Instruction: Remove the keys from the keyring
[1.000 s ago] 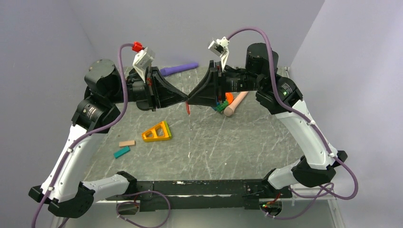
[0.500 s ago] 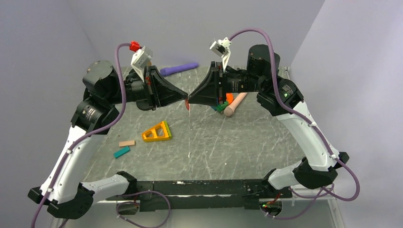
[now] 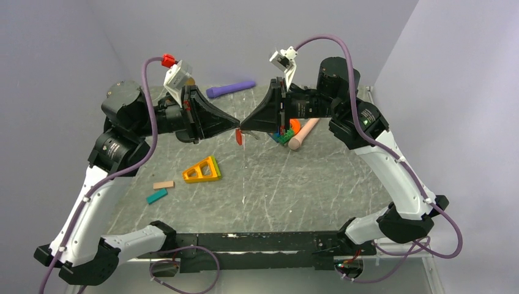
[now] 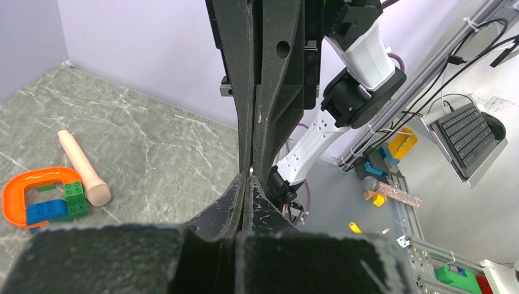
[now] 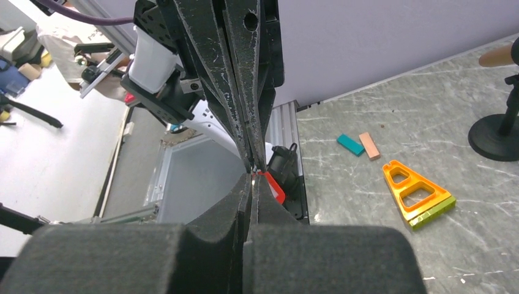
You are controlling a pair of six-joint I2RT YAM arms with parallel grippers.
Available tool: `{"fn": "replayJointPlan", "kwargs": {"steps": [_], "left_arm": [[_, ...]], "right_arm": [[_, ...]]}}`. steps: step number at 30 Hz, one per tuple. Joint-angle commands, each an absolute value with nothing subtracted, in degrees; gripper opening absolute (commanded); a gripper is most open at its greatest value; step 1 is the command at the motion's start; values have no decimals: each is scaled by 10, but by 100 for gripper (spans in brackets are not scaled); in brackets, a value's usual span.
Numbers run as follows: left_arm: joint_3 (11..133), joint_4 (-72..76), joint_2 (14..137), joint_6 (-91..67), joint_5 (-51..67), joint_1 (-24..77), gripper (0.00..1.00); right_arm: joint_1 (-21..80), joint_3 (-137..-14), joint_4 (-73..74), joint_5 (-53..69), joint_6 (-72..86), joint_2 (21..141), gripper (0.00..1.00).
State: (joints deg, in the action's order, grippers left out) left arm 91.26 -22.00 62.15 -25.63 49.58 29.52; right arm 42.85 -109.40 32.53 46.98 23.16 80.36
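My left gripper and right gripper meet tip to tip in the air above the table's far middle. Both are shut. A small red oval key dangles just below the meeting point; in the right wrist view the key hangs beside my right gripper. A thin metal glint, the keyring, sits pinched where the tips of my left gripper touch the opposing fingers. Most of the ring is hidden by the jaws.
An orange loop with blue and green blocks and a pink peg lie under the right arm. A purple cylinder lies at the back. An orange triangle, a tan block and a teal block lie front left.
My right gripper has closed from part open to shut. Both arms have barely moved.
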Motion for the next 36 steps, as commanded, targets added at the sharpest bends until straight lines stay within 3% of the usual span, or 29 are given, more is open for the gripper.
{"fn": "replayJointPlan", "kwargs": {"steps": [1, 36], "left_arm": [[914, -195, 608, -265, 494, 297, 0], [814, -56, 516, -337, 231, 305, 0]], "right_arm": [[430, -1098, 276, 467, 249, 806, 0], [445, -1024, -5, 366, 390, 808, 0]]}}
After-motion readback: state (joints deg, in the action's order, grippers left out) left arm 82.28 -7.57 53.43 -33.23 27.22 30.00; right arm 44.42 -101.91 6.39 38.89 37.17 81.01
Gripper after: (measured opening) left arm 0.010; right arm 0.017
